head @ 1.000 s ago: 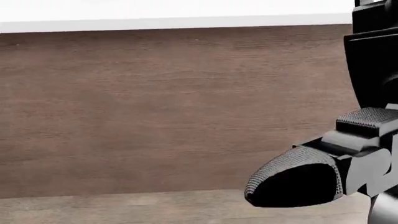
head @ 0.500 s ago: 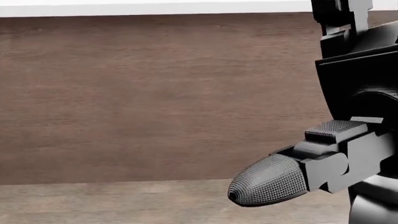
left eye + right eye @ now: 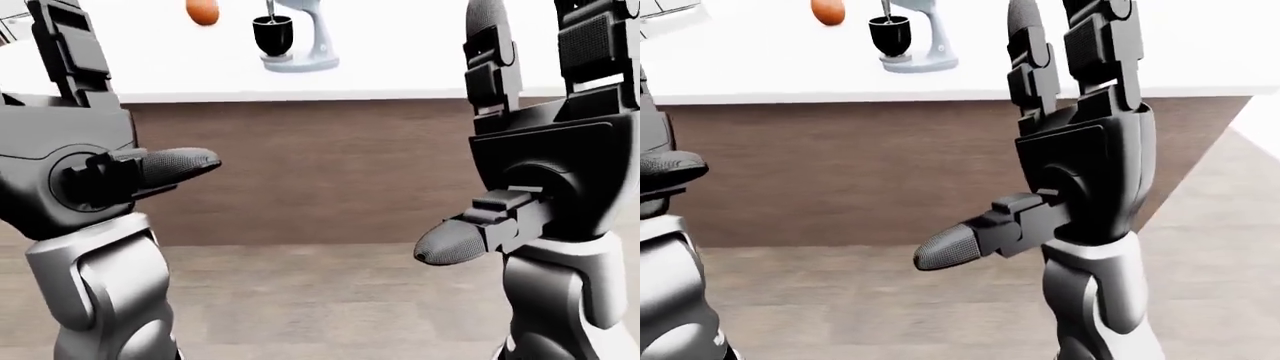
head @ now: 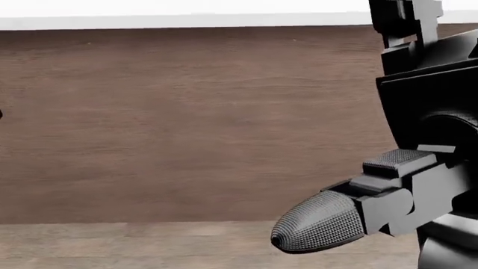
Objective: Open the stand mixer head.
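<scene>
Both hands up and empty, mixer way off on the counter

Left-eye view: my left hand (image 3: 85, 142) is raised on the left with its fingers pointing straight up and the thumb sticking out sideways, so it's wide open and holding nothing; my right hand (image 3: 550, 150) mirrors it on the right, also spread open and empty. The stand mixer (image 3: 297, 34) sits at the top of the view on the white counter (image 3: 400, 67), pale blue with a dark bowl (image 3: 272, 35) under its head, an orange thing (image 3: 202, 10) just left of it, well apart from both hands.
Head view: mostly the brown wood counter side (image 4: 186, 123), with my right hand's thumb poking in at lower right.
Right-eye view: same scene, with the right hand in the middle, fingers up, and the mixer at upper left.
</scene>
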